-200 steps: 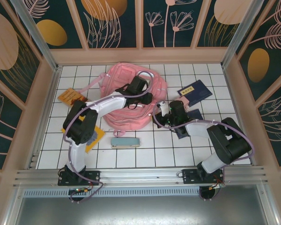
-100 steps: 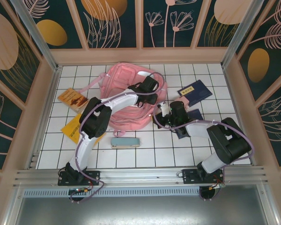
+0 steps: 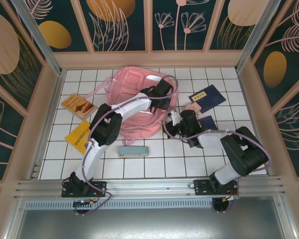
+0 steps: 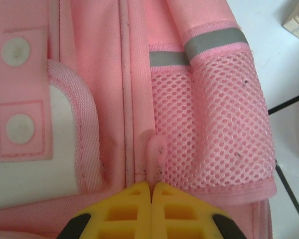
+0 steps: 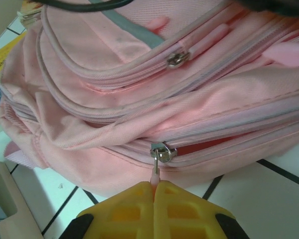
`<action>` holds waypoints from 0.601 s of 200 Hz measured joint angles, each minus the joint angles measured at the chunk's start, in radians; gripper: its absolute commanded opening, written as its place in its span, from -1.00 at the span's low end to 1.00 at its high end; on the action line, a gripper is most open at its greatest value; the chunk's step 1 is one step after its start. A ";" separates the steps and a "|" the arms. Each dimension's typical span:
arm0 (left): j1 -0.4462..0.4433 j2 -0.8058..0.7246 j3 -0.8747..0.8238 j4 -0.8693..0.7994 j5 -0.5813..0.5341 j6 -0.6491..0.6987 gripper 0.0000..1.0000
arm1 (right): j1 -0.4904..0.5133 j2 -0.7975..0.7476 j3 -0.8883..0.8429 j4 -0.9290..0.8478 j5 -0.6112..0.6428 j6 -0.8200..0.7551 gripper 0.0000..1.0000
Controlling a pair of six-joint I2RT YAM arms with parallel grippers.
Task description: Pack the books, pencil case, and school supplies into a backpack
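I have both arms on the backpack [image 3: 120, 88], which lies on the white tiled tabletop [image 3: 154, 164] toward the back, a little left of centre. The left arm [image 3: 124, 107] reaches across the top of the bag to its right side. On the left wrist camera the left jaws are clenched: the two yellow fingertips [image 4: 127, 211] meet with no gap, and the lower end of a pink tab [image 4: 156, 152] runs down into the seam between them, so I read that as a grasp on the tab. The tab hangs from a zip line beside a mesh pocket [image 4: 214, 129], below a grey reflective strip [image 4: 215, 41]. The right arm [image 3: 239, 149] bends in from the right to the bag's near right edge. The right jaws are clenched too, pinching the thin zip pull [image 5: 155, 174] that hangs from a metal slider [image 5: 163, 153] on the lowest zip line, which gapes slightly to the right of the slider. A second slider [image 5: 176, 59] sits higher on the bag, untouched. Everything else lies out on the tiles: an orange book [image 3: 78, 105] and a yellow book [image 3: 78, 137] left of the bag, the pencil case [image 3: 133, 151] just in front of it, a navy book [image 3: 209, 97] to the right with a small pink item [image 3: 193, 106] at its near corner, and a second navy book [image 3: 208, 122] partly under the right arm
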 measured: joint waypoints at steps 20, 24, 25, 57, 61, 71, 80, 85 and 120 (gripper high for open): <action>0.000 0.037 0.073 -0.051 0.000 -0.015 -1.00 | 0.045 -0.009 -0.010 0.010 0.041 0.011 -1.00; 0.000 0.043 0.085 -0.059 0.000 -0.018 -1.00 | 0.054 -0.009 -0.010 0.011 0.047 0.011 -1.00; 0.000 0.045 0.089 -0.062 0.000 -0.018 -1.00 | 0.057 -0.009 -0.011 0.012 0.049 0.012 -1.00; 0.006 0.094 0.177 -0.109 0.003 -0.045 -1.00 | 0.137 -0.008 -0.015 0.029 0.093 0.043 -1.00; 0.009 0.100 0.188 -0.109 0.005 -0.050 -1.00 | 0.151 -0.008 -0.015 0.033 0.092 0.049 -1.00; 0.017 0.115 0.214 -0.109 0.016 -0.060 -1.00 | 0.187 -0.002 -0.010 0.047 0.093 0.056 -1.00; 0.024 0.124 0.231 -0.109 0.027 -0.068 -1.00 | 0.214 0.011 0.002 0.062 0.097 0.063 -1.00; 0.029 0.128 0.238 -0.109 0.032 -0.074 -1.00 | 0.226 0.020 0.010 0.068 0.100 0.066 -1.00; 0.057 0.137 0.253 -0.103 0.051 -0.098 -0.87 | 0.306 0.111 0.086 0.092 0.114 0.091 -1.00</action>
